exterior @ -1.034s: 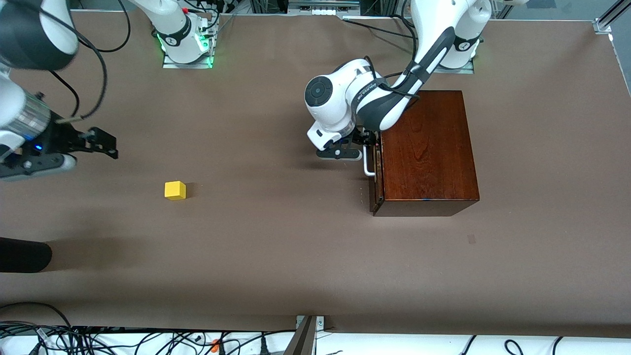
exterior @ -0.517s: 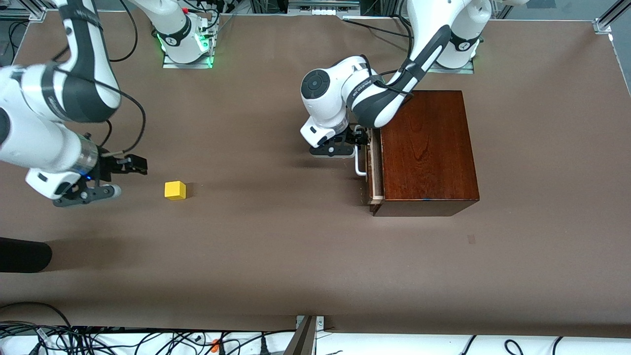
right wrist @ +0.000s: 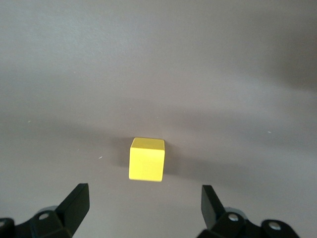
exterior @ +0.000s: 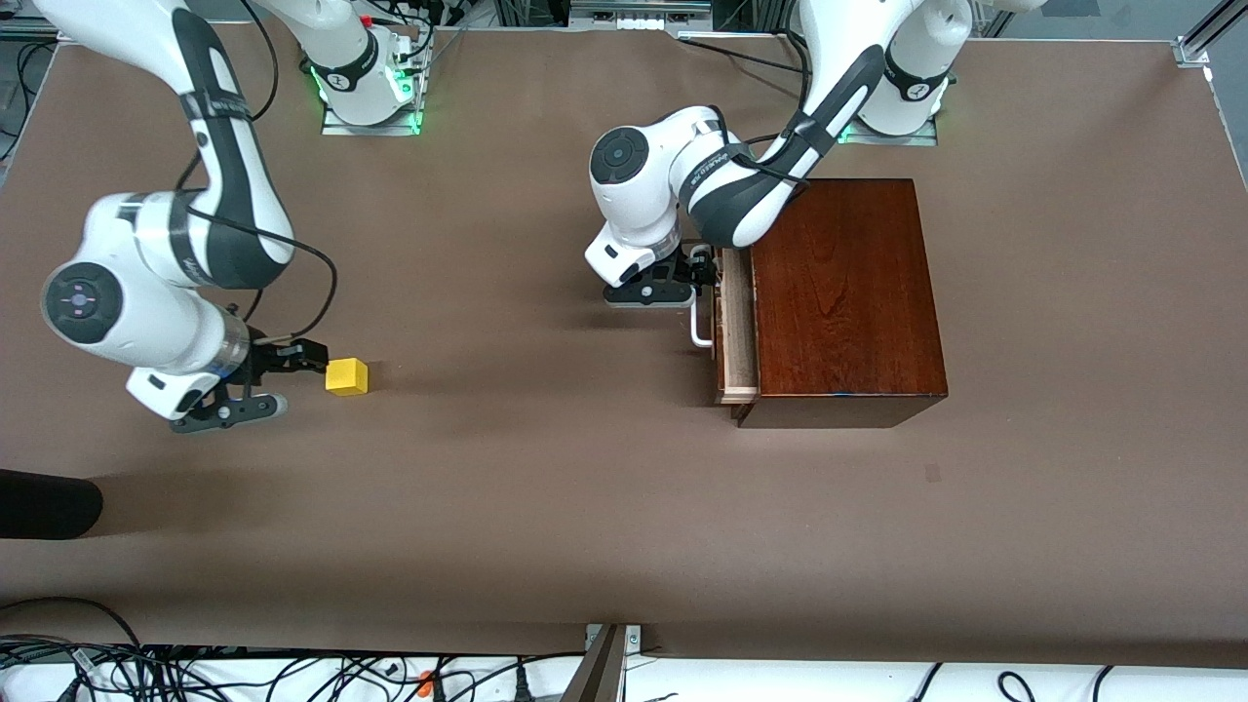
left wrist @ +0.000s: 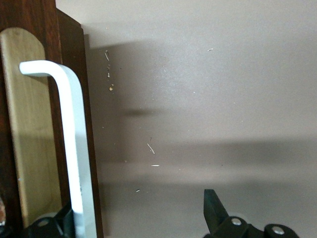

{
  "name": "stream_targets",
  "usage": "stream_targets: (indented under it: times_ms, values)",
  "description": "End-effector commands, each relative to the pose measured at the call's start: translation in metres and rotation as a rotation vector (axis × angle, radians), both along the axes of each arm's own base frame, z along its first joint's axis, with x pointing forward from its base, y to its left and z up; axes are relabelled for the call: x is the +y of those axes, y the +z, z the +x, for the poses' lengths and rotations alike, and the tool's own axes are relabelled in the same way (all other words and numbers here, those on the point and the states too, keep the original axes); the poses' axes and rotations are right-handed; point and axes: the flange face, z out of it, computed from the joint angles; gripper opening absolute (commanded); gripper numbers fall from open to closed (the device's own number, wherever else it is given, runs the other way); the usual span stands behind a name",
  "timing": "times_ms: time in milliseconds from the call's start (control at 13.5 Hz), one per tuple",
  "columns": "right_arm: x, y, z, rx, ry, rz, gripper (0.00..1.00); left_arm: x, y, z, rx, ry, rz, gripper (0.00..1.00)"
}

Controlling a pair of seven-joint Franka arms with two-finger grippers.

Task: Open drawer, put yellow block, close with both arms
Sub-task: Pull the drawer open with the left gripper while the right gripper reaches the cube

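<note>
At left of the front view, the right gripper (exterior: 283,375), fingers apart, is still well above the yellow block (exterior: 347,376), while the left gripper (exterior: 682,292), also spread, hooks the partly opened drawer (exterior: 735,336).

Brown table (exterior: 546,507) cover; black cables (exterior: 195,673) along edge nearest front camera (tangled heap).

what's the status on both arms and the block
Left gripper open, one finger hooked on drawer handle, drawer part open. Right gripper open high above block, not touching. Nothing between.
</note>
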Motion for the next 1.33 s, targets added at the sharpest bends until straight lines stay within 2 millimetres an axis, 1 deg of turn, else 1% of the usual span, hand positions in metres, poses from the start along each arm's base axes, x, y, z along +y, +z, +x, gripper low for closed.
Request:
stream_targets:
  times_ms: [0,148,295,369,443,664,886,960,1034,1181,1255]
  values:
    - [0.007,-0.032,-0.021,-0.04,-0.014,0.025,1.0,-0.063,-0.01,-0.023,-0.031,-0.08,-0.17,1.0]
    - [0.007,-0.057,-0.032,-0.079,-0.022,0.023,1.0,-0.065,-0.015,-0.024,-0.027,-0.084,-0.166,1.0]
    - [0.008,-0.085,-0.038,-0.111,-0.02,0.02,1.0,-0.067,-0.015,-0.026,-0.025,-0.085,-0.164,1.0]
    - [0.007,-0.095,-0.039,-0.117,-0.021,0.017,1.0,-0.069,-0.007,-0.022,-0.035,-0.08,-0.175,1.0]
    - [0.007,-0.102,-0.041,-0.115,-0.024,0.018,1.0,-0.071,-0.002,-0.02,-0.036,-0.077,-0.181,1.0]
    - [0.005,-0.117,-0.046,-0.09,-0.026,0.011,1.0,-0.071,0.003,-0.014,-0.044,-0.068,-0.192,1.0]
    - [0.004,-0.127,-0.047,-0.087,-0.032,0.012,0.98,-0.073,0.007,-0.014,-0.047,-0.067,-0.197,1.0]
    - [0.003,-0.132,-0.05,-0.092,-0.03,0.01,0.97,-0.071,0.007,-0.013,-0.041,-0.063,-0.186,1.0]
    - [0.001,-0.137,-0.052,-0.1,-0.024,0.008,0.94,-0.072,0.013,-0.011,-0.038,-0.056,-0.182,1.0]
    - [0.001,-0.138,-0.053,-0.108,-0.024,0.008,0.83,-0.072,0.016,-0.009,-0.034,-0.048,-0.188,1.0]
    - [0.001,-0.138,-0.053,-0.108,-0.018,0.008,0.72,-0.072,0.017,-0.009,-0.035,-0.046,-0.189,1.0]
